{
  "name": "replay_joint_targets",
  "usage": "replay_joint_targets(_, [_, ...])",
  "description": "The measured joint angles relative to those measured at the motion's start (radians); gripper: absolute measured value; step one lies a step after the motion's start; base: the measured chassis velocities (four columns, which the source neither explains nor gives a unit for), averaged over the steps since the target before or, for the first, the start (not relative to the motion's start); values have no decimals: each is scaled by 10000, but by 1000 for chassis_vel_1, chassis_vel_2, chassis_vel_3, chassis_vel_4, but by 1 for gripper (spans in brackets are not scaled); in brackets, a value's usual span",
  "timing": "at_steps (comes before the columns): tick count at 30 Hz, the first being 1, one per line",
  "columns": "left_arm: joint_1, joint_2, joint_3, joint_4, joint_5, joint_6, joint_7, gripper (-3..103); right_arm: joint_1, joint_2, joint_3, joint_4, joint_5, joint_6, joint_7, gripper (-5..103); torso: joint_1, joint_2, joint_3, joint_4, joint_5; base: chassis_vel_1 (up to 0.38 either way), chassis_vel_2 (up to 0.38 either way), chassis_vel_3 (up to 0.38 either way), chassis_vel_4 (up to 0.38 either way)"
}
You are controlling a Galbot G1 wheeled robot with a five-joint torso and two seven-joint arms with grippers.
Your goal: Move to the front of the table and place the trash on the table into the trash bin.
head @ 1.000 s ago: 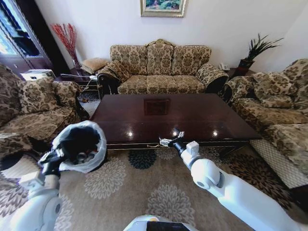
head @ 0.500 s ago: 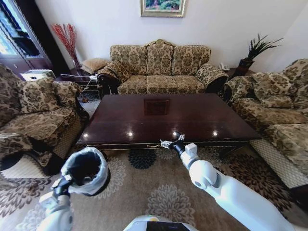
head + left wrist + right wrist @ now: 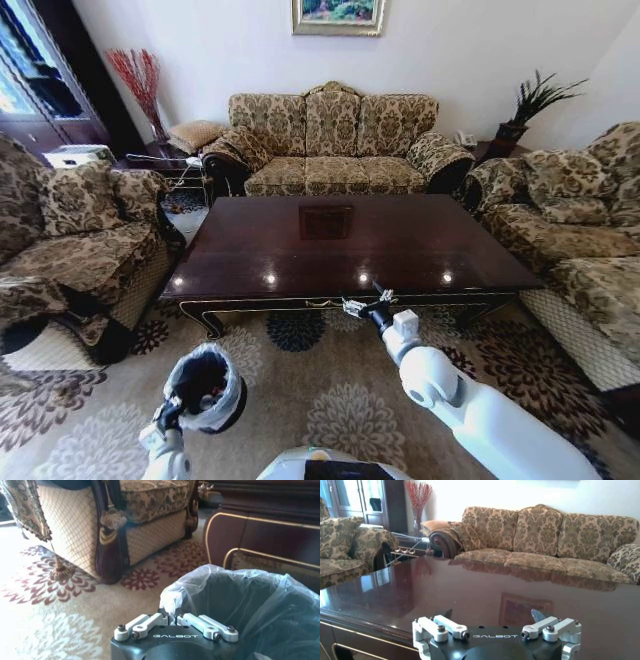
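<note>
My right arm is glossy white w/ a round ball-shaped joint and a small white block nearer the wrist, then a black neck up to the right gripper, which has pale metal-looking fingers. On the right wrist cam I see a black housing marked "GALBOT" in white, w/ white linkage bars either side, silver screws and dark bolt heads. Left gripper has the same build: black body, white GALBOT lettering, white links w/ screws. Left arm is white w/ a black end. My torso top is white w/ a dark panel.
</note>
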Motion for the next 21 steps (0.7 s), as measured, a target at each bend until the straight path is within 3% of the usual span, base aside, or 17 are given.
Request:
replay_joint_targets(9, [-582,59,46,1552,-43,-347,411,4,-24,-30,-40,173,4,7,32,100,0,0,0,-1,1,0,0,0,0])
replay_joint_targets(17, [-612,98,35,1871,155,-334,460,2,-354,-97,291,354,-50,33,25,100,0,0,-1,-2,1,0,0,0,0])
replay_joint_targets(21, [-495,124,-1,1703,396,-260,476,17,-432,-99,398,397,-81,57,14,100,0,0,-1,-1,6,0,0,0,0])
